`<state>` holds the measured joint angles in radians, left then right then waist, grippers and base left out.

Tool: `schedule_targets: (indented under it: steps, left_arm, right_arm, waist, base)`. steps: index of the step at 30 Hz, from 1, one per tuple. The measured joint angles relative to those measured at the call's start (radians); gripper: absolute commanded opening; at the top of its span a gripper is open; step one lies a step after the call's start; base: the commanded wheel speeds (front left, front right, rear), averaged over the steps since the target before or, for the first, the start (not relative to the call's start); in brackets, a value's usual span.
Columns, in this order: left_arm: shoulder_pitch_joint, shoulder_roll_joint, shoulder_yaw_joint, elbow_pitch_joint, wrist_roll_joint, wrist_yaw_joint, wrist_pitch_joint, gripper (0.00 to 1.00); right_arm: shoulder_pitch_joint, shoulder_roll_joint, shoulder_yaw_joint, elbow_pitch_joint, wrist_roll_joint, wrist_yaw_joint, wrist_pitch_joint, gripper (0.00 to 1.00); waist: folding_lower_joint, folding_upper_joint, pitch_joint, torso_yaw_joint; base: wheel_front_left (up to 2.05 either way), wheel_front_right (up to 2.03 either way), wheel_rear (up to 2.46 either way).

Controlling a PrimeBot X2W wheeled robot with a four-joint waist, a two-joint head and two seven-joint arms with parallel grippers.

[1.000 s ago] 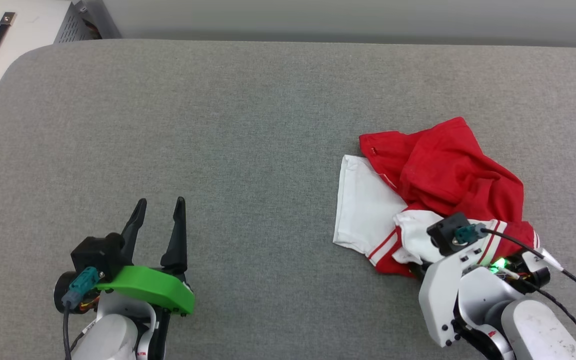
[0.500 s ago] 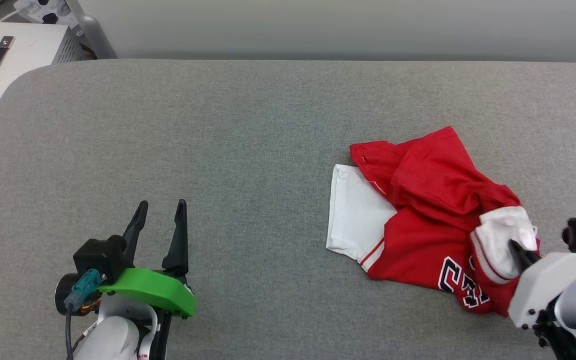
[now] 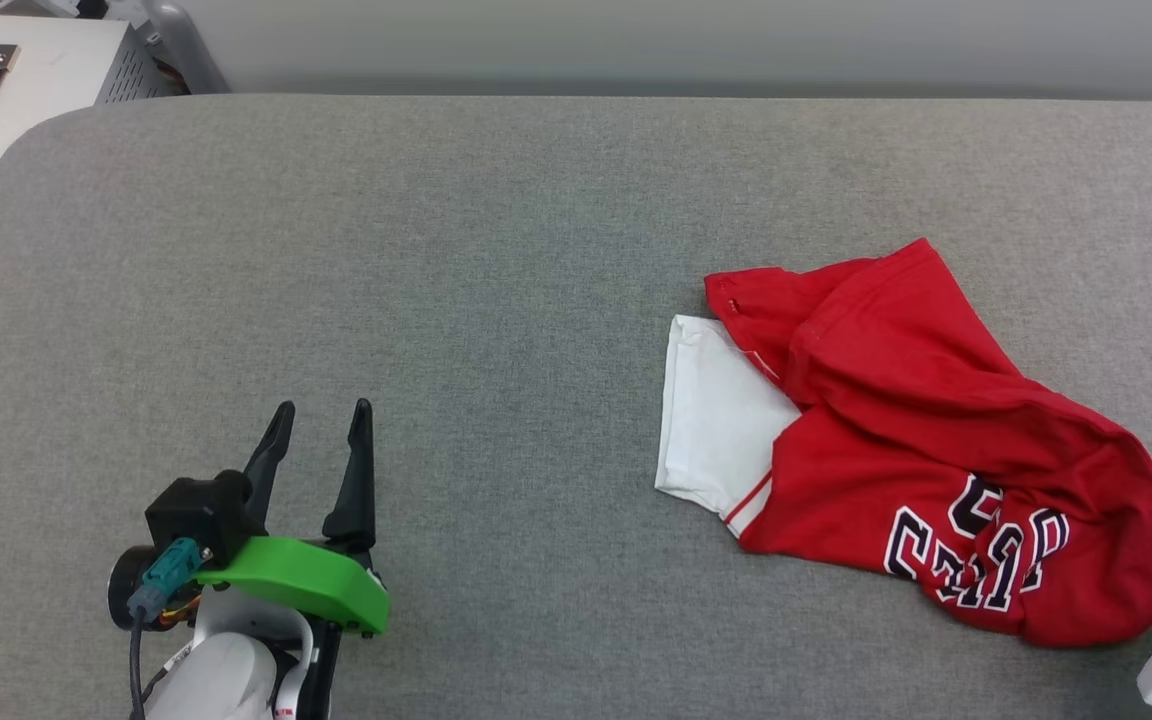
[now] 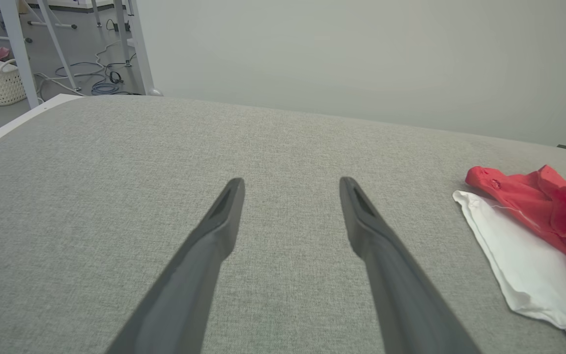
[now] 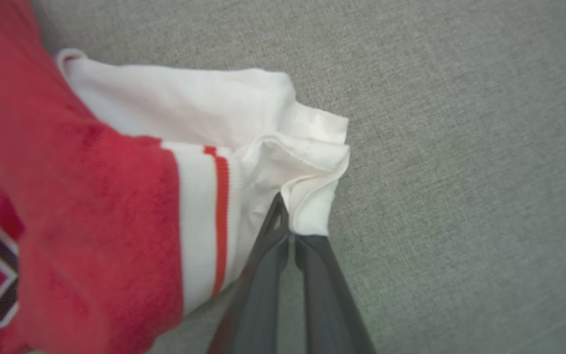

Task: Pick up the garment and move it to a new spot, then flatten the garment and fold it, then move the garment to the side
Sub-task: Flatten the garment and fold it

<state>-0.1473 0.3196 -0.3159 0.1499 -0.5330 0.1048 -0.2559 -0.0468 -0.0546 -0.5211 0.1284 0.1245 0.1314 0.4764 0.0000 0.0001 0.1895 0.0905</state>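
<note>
Had dragged the garment out to the right over the last second, stretching the red body and baring the black-and-white print. Had carried the right claw off toward the head view's lower right corner. Kept that claw pressed together, pinching the hem of a white sleeve. Left the left claw spread wide and idle over the tabletop, well apart from the cloth. Found the garment lying rumpled on the tabletop's right side, red body over the other white sleeve. Judged the step as the second one: flattening the garment, more drag than lift. Next, probably needed a release of the white sleeve, then more spreading of the garment.
</note>
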Motion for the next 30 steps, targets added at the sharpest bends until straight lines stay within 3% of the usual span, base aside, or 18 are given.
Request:
schedule_targets:
  steps: [1,8,16,30]
  left_arm:
    - [-0.001,0.0,-0.001,0.0,0.0,0.0,0.0,1.0]
    - [-0.001,0.005,-0.003,0.003,0.0,0.0,0.001,1.0]
    - [0.004,0.013,-0.005,0.001,0.0,0.007,0.009,1.0]
    - [0.021,0.033,-0.029,-0.028,0.002,0.03,0.067,1.0]
  right_arm:
    - [-0.01,0.0,-0.004,0.015,0.0,0.0,-0.018,1.0]
    - [-0.061,0.002,0.01,0.046,0.0,0.0,-0.171,1.0]
    - [-0.077,0.002,0.096,-0.01,0.003,0.0,-0.351,1.0]
    - [-0.011,0.003,0.363,-0.158,0.065,0.0,-0.435,1.0]
  waist:
    - [0.0,0.0,0.002,0.001]
    - [0.0,0.0,-0.005,0.001]
    - [0.0,0.0,-0.044,-0.001]
    - [0.0,0.0,-0.112,-0.018]
  base:
    - [0.0,0.0,0.0]
    - [0.0,0.0,0.0]
    - [0.0,0.0,0.0]
    - [0.0,0.0,0.0]
